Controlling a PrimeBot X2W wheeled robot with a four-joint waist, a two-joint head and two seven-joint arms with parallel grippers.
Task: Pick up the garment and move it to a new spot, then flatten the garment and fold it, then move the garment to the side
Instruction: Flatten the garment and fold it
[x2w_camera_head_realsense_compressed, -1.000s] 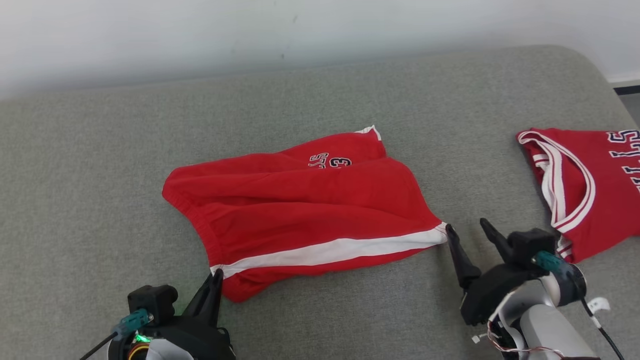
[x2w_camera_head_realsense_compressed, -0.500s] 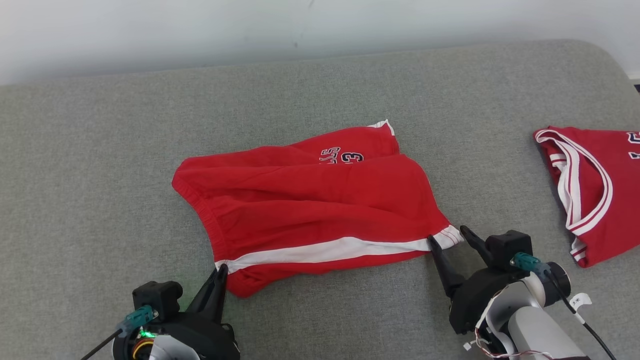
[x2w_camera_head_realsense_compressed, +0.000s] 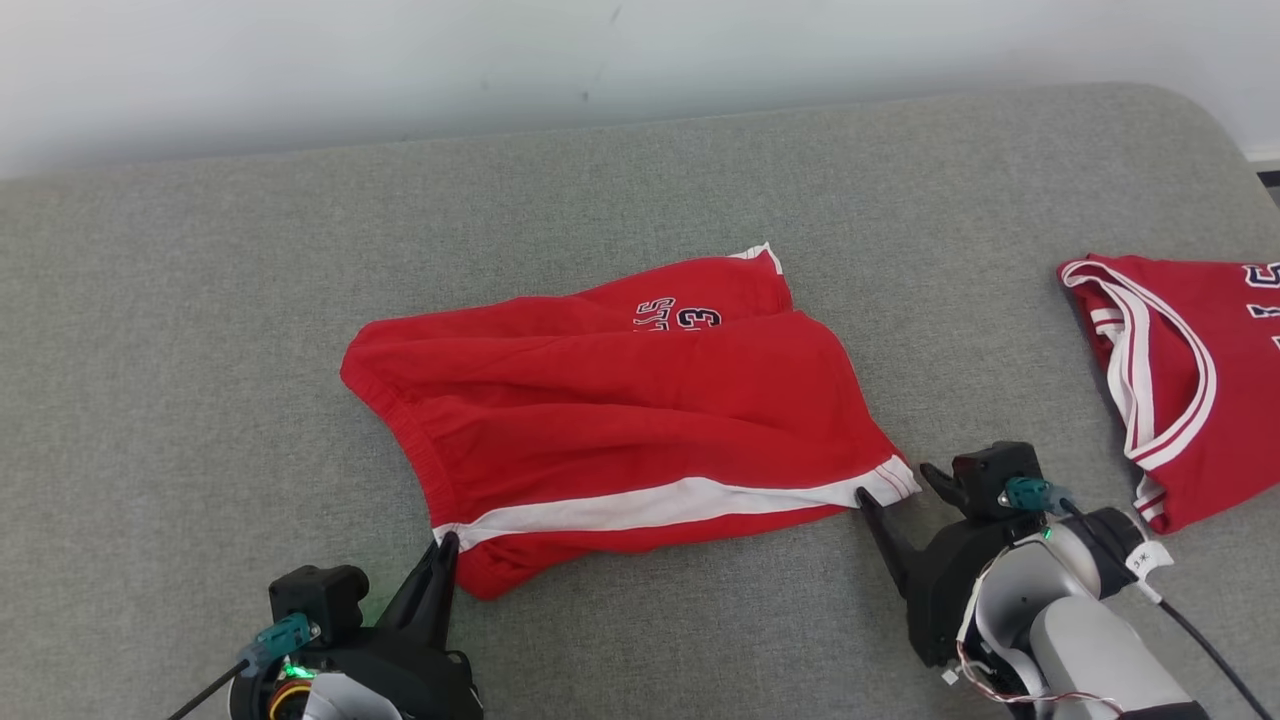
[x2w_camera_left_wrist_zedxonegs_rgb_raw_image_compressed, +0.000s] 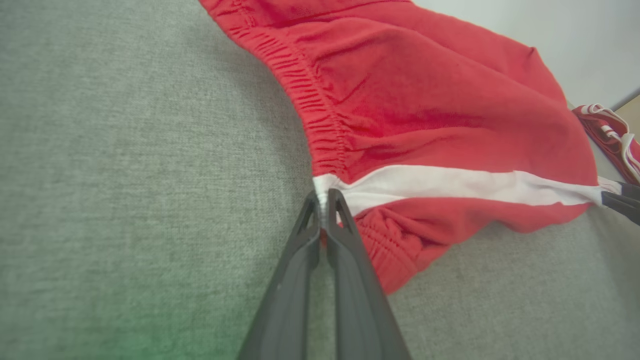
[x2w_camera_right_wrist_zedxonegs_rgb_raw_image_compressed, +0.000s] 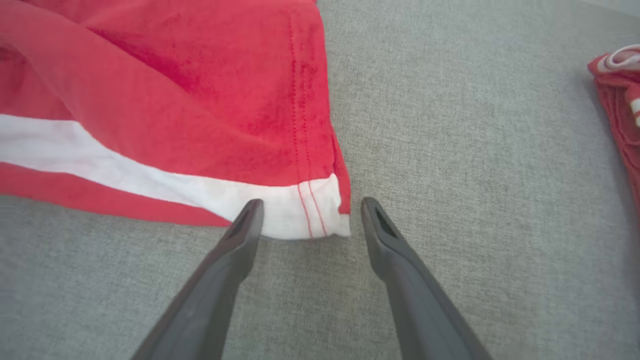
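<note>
The left gripper (x2w_camera_left_wrist_zedxonegs_rgb_raw_image_compressed: 324, 200) fingers are pinching the shorts (x2w_camera_head_realsense_compressed: 640, 420) at the waistband; the right gripper (x2w_camera_right_wrist_zedxonegs_rgb_raw_image_compressed: 307, 215) fingers are standing wide, hem corner between them.

The right gripper (x2w_camera_right_wrist_zedxonegs_rgb_raw_image_compressed: 311, 210) rises from 6 o'clock with its two dark fingers (x2w_camera_right_wrist_zedxonegs_rgb_raw_image_compressed: 220, 280) spread wide. The hem corner of the red shorts (x2w_camera_right_wrist_zedxonegs_rgb_raw_image_compressed: 200, 90) lies in the gap between their tips; the 7 o'clock fingertip overlaps the white stripe (x2w_camera_right_wrist_zedxonegs_rgb_raw_image_compressed: 125, 165), and the 5 o'clock one stands just beside the corner over bare grey cushion (x2w_camera_right_wrist_zedxonegs_rgb_raw_image_compressed: 475, 150). The shorts spread, rumpled, from centre out to 9 and 11 o'clock, and at 3 o'clock, well apart, lies the edge of a second red garment (x2w_camera_right_wrist_zedxonegs_rgb_raw_image_compressed: 617, 100) with white trim
</note>
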